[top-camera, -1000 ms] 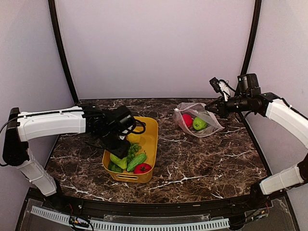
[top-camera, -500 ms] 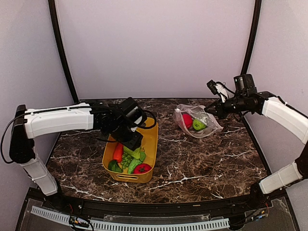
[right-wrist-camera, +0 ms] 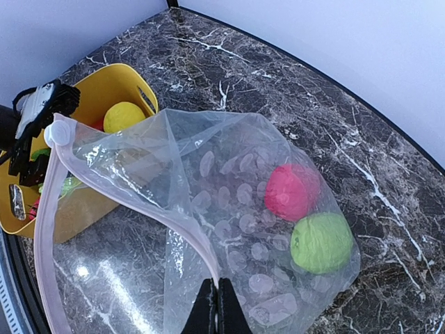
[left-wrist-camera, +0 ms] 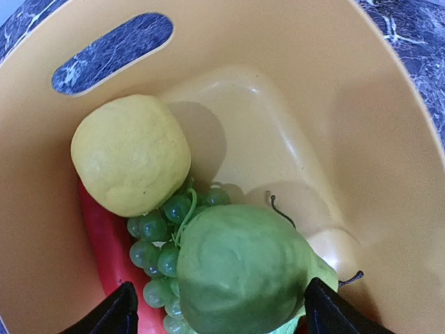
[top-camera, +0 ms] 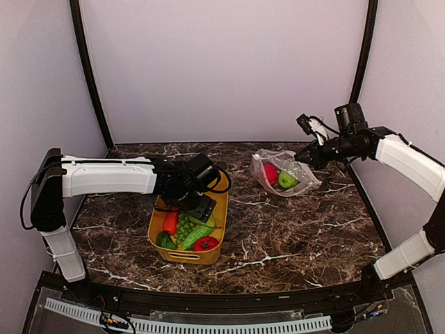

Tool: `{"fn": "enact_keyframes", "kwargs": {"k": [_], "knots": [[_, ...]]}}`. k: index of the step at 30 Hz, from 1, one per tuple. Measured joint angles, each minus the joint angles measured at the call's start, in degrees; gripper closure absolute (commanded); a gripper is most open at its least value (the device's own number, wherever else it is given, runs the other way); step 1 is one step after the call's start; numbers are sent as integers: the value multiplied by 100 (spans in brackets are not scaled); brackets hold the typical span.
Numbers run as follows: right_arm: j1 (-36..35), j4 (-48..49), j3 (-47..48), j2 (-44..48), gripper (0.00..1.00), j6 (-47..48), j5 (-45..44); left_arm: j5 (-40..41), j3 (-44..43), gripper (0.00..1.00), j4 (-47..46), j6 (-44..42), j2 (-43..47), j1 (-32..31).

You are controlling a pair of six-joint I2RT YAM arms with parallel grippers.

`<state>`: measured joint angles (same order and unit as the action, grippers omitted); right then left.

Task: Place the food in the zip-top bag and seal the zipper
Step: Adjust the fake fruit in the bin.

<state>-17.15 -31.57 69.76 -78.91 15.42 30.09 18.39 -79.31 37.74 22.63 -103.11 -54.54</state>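
The clear dotted zip-top bag (top-camera: 290,172) lies at the back right and holds a red round fruit (right-wrist-camera: 290,191) and a green round fruit (right-wrist-camera: 321,241). My right gripper (right-wrist-camera: 217,306) is shut on the pinkish zipper strip (right-wrist-camera: 182,233) and holds the mouth up; it also shows in the top view (top-camera: 300,158). My left gripper (left-wrist-camera: 219,316) is open inside the yellow tub (left-wrist-camera: 361,139), one finger on each side of the green pear (left-wrist-camera: 240,271). Beside the pear lie the lemon (left-wrist-camera: 131,154), grapes (left-wrist-camera: 156,243) and a red carrot (left-wrist-camera: 104,240).
In the top view the yellow tub (top-camera: 221,209) sits left of centre with the carrot (top-camera: 170,221), a cucumber (top-camera: 197,235) and a red fruit (top-camera: 206,243) at its near end. Dark marble table (top-camera: 292,229); black frame posts at the back corners.
My left gripper has moved right and toward the tub's far end, uncovering the carrot. My right gripper has barely moved and still holds the bag edge.
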Motion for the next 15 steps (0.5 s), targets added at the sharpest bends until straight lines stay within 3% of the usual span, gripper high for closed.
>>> {"fn": "enact_keyframes", "kwargs": {"k": [8,15], "knots": [[0,-223,11,-59,100,20,-70,149,1268,14,-837,1036,933,15],[0,-282,74,-61,100,55,-144,-651,1532,15,-1762,1456,1049,201]]}}
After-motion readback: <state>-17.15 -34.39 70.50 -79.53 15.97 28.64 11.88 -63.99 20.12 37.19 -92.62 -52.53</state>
